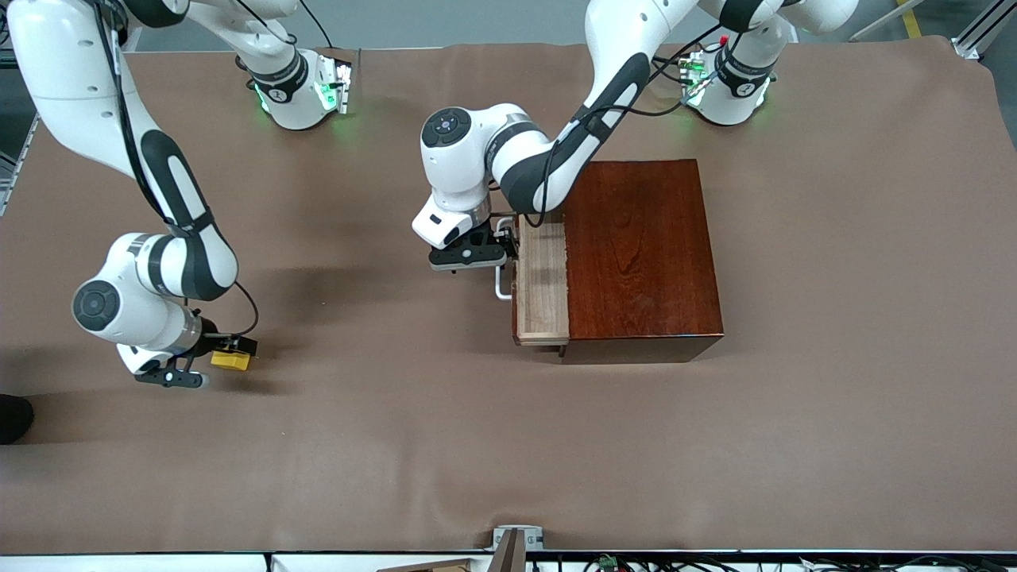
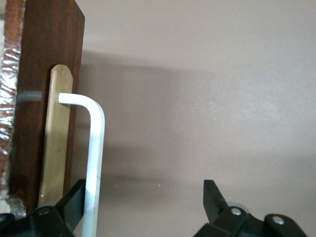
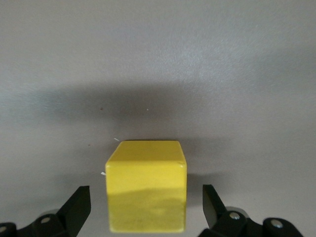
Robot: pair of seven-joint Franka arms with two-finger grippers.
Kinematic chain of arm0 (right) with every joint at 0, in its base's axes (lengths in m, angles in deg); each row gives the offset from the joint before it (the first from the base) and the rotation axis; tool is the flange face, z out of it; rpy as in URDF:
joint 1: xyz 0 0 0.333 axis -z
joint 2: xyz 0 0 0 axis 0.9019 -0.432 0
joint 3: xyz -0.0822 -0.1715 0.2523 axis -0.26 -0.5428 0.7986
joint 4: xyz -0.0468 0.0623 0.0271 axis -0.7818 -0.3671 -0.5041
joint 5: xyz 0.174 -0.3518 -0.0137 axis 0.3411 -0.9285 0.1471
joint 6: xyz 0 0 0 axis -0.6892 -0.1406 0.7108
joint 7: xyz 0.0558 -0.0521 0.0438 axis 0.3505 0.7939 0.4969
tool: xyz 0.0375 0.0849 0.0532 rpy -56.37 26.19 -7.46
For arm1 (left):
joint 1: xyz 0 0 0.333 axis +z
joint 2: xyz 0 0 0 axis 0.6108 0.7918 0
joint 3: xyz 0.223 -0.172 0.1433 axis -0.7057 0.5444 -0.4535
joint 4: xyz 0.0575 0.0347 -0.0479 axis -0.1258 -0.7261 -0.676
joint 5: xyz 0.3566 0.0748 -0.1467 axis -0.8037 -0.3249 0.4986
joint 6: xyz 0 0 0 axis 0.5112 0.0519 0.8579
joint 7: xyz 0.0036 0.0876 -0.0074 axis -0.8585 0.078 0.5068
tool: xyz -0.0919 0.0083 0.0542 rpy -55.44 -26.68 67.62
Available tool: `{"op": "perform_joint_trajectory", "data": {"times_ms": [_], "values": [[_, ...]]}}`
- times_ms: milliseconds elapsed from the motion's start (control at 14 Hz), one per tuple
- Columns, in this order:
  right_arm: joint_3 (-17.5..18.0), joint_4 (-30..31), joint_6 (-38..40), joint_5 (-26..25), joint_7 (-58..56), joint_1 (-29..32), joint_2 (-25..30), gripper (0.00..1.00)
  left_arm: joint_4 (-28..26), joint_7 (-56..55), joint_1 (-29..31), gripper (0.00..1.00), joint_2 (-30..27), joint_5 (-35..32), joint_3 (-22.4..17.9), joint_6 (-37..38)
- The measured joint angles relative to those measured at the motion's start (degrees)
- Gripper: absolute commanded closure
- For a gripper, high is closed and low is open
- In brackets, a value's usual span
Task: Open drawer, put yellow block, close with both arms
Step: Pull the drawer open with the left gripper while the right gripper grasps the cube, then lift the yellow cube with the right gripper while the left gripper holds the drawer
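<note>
At the right arm's end of the brown-covered bench (image 1: 508, 445), my right gripper (image 1: 213, 367) hangs low over the small plain yellow cube (image 1: 230, 360), closer to the front camera's edge than to the edge where my bases stand. In the right wrist view my two black fingers (image 3: 78, 206) are spread wide, one on each side of the yellow cube (image 3: 147, 185), with bench showing between each finger and the block. I am not touching it; it sits flat on the cover, well apart from the box.

Near the middle of the bench, my left gripper (image 1: 470, 255) is at the white U-shaped handle (image 1: 501, 286) of the pale light-wood drawer (image 1: 543, 282). In the left wrist view my fingers (image 2: 215, 197) are parted: one finger is just beside the white bar of the handle (image 2: 94, 163), the other stands well clear of it over bare cover, so the bar is near one finger and not pinched. Whether that near finger touches the bar I cannot tell. The same view shows the drawer's dark front (image 2: 49, 98) with a light wooden strip where the handle enters it.

The drawer is pulled partway out of the glossy dark reddish-brown wooden box (image 1: 639, 246), toward the right arm's end, and its tray shows open at the top. The box fills the middle of the bench toward the left arm's end, closer to the base edge than to the camera's edge.
</note>
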Motion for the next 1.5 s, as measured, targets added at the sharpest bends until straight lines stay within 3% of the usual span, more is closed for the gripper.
{"op": "perform_joint_trajectory", "data": {"times_ms": [71, 142, 285, 926, 1495], "values": [[-0.02, 0.0, -0.25, -0.01, 0.0, 0.0, -0.31, 0.09, -0.01, 0.0, 0.02, 0.0, 0.0, 0.08, 0.02, -0.05], [-0.04, -0.01, -0.48, -0.02, -0.01, 0.0, -0.39, 0.32, -0.02, 0.0, 0.03, 0.0, 0.0, 0.08, 0.03, -0.09], [-0.13, -0.08, -0.8, -0.17, -0.03, 0.04, -0.39, 1.0, -0.03, 0.04, 0.05, 0.0, 0.0, 0.2, 0.08, -0.13], [-0.69, -1.23, -0.49, -0.27, -1.06, 0.5, -0.31, 1.0, -0.03, 0.38, 0.12, 0.0, 0.14, 2.27, 0.51, -3.55], [-0.94, -2.51, 9.3, -0.31, -6.89, 1.91, 5.35, 1.0, 0.38, 0.38, 0.12, 0.0, 0.22, 2.62, 0.85, -4.51]]}}
